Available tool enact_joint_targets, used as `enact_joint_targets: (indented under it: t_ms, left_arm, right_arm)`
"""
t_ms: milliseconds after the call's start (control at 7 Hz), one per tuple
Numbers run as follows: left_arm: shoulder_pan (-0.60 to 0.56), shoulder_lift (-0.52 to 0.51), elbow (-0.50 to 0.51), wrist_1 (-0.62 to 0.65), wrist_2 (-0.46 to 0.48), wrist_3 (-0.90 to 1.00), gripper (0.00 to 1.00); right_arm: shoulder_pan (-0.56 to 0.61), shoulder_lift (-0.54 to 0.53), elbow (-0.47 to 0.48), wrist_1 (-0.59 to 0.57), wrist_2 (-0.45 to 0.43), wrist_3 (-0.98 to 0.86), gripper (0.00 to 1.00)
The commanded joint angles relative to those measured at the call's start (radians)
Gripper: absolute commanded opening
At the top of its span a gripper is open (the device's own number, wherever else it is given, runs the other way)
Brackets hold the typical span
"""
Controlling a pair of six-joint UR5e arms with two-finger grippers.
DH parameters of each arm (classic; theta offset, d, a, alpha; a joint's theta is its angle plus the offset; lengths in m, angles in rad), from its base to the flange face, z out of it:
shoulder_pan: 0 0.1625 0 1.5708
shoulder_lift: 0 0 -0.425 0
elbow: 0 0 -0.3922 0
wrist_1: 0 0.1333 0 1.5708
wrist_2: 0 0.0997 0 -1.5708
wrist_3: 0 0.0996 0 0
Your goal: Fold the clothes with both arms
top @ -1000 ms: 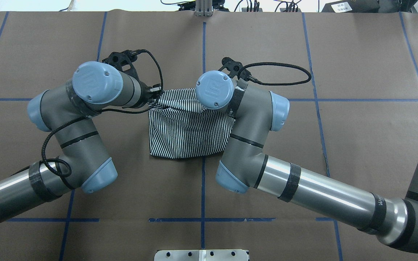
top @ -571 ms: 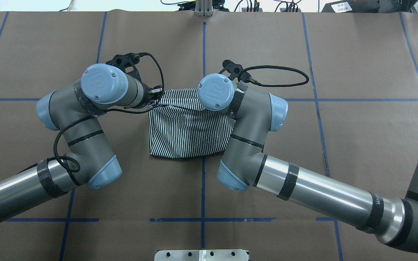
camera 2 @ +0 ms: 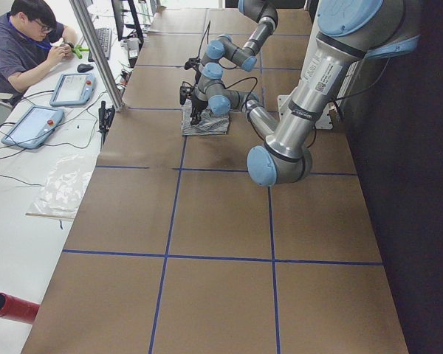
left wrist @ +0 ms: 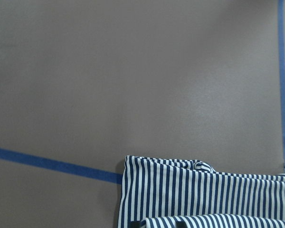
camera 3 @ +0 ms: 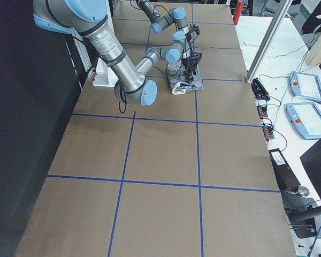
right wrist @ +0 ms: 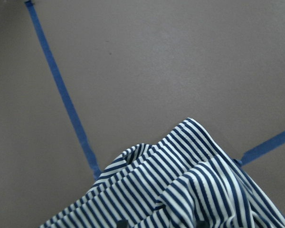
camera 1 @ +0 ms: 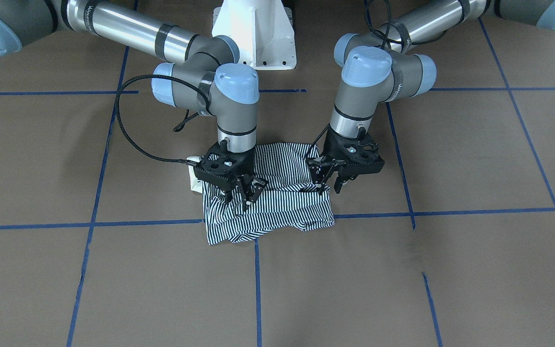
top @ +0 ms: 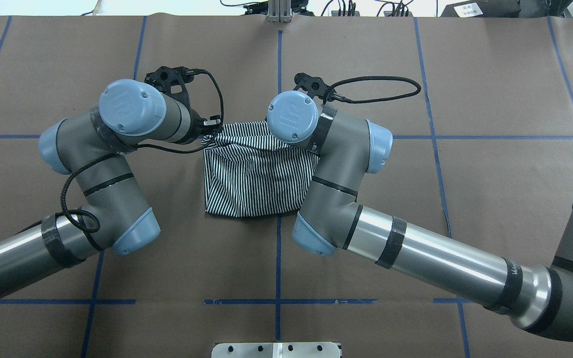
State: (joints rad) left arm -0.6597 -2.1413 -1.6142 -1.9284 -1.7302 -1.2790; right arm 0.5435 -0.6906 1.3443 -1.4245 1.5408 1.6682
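Observation:
The navy-and-white striped shirt (camera 1: 277, 207) lies folded into a small rectangle at the table's centre (top: 251, 179). Its far edge is bunched and slightly raised. A cream bit of collar (camera 1: 192, 181) pokes out beside it. My right gripper (camera 1: 244, 193) points down onto one far corner, its fingers opening. My left gripper (camera 1: 329, 185) opens over the other far corner at the cloth's edge. In the overhead view both wrists hide the fingers. Both wrist views show striped cloth (left wrist: 204, 194) (right wrist: 180, 190) at the bottom edge, close under the fingers.
Brown paper with blue tape lines (top: 277, 59) covers the table. The white pedestal base (camera 1: 258, 33) stands behind the shirt. A person (camera 2: 26, 37) sits at a side desk with tablets (camera 2: 31, 125). A red cylinder (camera 2: 11, 307) lies near that desk's end.
Both wrists have shifted slightly toward the table's far side. The shirt keeps nearly the same shape, its near edge unmoved.

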Motion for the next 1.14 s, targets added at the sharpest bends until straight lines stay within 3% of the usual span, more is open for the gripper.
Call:
enact_joint_targets:
  t_ms: [0, 143, 429, 857, 1000]
  left_arm:
    - [-0.038, 0.052, -0.030, -0.055, -0.075, 0.069, 1.00]
    - [-0.052, 0.052, -0.032, -0.055, -0.075, 0.116, 1.00]
    - [-0.055, 0.054, -0.032, -0.055, -0.075, 0.118, 1.00]
    - [-0.054, 0.054, -0.035, -0.058, -0.075, 0.113, 1.00]
    - [-0.055, 0.054, -0.035, -0.058, -0.075, 0.115, 1.00]
  right_arm:
    - [0.012, 0.014, 0.112, -0.127, 0.048, -0.057, 1.00]
    - [0.006, 0.002, 0.177, -0.186, 0.048, -0.067, 1.00]
    - [-0.091, -0.023, 0.167, -0.194, -0.014, -0.266, 1.00]
    - [-0.103, -0.014, 0.067, -0.168, -0.089, -0.405, 1.00]
    - [-0.106, -0.012, 0.023, -0.109, -0.090, -0.410, 1.00]
